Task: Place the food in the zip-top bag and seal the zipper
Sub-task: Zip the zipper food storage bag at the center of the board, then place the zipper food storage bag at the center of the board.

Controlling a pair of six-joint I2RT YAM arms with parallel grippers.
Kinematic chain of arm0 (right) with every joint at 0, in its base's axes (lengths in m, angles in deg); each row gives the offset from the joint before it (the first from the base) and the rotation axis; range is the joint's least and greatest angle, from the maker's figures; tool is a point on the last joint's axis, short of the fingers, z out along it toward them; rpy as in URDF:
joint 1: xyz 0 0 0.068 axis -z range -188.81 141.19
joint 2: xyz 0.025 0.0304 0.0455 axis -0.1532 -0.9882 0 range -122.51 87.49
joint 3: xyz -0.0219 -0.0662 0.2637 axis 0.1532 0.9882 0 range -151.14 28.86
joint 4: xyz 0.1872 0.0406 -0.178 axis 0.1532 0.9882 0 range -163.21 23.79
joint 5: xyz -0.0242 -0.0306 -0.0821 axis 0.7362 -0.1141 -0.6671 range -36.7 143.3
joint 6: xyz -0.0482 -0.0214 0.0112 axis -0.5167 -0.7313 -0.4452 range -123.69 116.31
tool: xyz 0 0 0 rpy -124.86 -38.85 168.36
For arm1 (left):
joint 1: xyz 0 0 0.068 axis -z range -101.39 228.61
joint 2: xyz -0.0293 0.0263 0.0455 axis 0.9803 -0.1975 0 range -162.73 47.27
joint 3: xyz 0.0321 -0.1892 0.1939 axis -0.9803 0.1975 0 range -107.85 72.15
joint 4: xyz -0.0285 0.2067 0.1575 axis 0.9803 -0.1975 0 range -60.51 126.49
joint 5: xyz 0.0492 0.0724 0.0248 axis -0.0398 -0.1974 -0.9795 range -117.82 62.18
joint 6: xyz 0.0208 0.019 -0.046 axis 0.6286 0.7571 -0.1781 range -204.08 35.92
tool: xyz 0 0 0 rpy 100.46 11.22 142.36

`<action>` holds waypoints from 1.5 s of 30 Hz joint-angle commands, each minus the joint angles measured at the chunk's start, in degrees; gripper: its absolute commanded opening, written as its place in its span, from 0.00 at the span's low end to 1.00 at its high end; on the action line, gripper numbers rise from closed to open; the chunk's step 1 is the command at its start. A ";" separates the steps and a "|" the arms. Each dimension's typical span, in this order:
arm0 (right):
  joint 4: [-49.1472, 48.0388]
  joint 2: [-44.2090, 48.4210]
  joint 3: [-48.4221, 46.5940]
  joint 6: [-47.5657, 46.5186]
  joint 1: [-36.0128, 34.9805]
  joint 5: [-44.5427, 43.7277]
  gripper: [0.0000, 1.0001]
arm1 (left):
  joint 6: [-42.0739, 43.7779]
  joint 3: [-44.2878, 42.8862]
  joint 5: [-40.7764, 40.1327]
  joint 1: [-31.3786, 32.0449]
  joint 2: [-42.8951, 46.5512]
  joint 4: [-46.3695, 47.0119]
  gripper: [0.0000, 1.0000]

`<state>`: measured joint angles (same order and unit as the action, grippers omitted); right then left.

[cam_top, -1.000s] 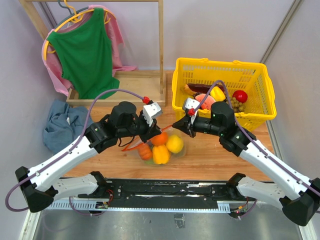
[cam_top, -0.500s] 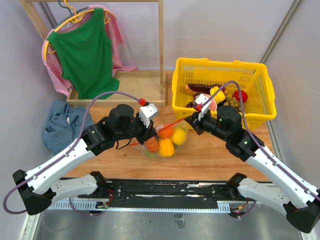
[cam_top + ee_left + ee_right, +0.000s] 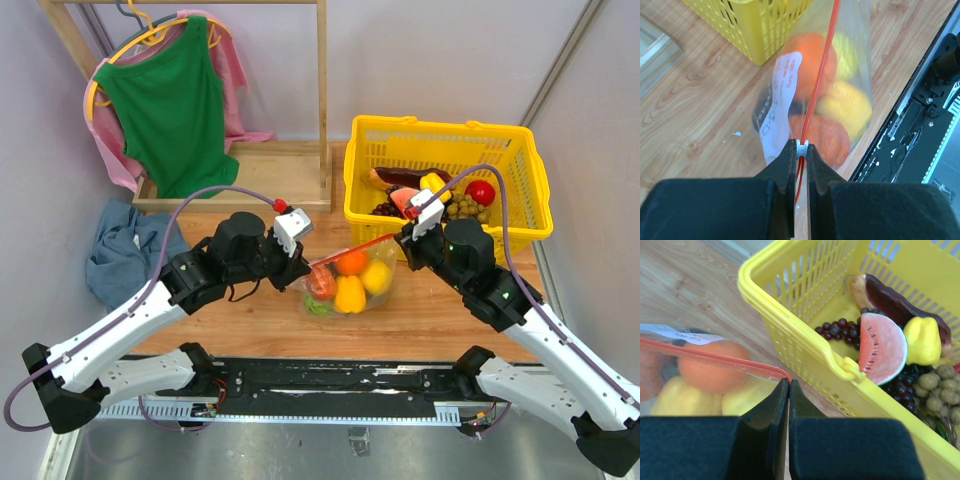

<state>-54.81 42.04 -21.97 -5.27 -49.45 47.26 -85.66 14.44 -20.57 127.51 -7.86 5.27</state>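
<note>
Orange-red zipper [image 3: 816,85] runs taut between both claws: the left gripper [image 3: 800,150] is pinched on its white slider [image 3: 801,143], and the right gripper [image 3: 789,384] is clamped on the zipper's far end. The zip-top bag [image 3: 388,285], loaded with food [image 3: 350,295], hangs just before the yellow basket [image 3: 440,124]. Sealing looks to be the step in hand, and next the slider wants a steady draw along the strip.

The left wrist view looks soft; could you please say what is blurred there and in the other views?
Left wrist view: the fruit inside the bag is blurred, the table grain sharper. Right wrist view: the watermelon slice is crisp, the right end effector blurred. Top view: evenly lit, sharp.
</note>
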 commanded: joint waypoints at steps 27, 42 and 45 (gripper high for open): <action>0.88 1.45 0.21 2.14 1.45 -9.81 0.01 | -3.06 3.73 -11.50 0.14 6.01 -4.57 0.00; -2.47 4.19 0.35 -0.90 1.47 -5.68 0.54 | -1.28 -6.57 -37.32 0.05 5.64 -6.12 0.00; -2.92 5.26 0.93 -0.89 1.45 -8.76 0.64 | -0.63 -8.76 -43.70 0.05 3.92 -5.71 0.00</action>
<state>-55.03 45.54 -21.95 -5.69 -48.51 43.46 -87.74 9.74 -51.52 127.56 -2.70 -2.03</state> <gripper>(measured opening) 0.597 0.085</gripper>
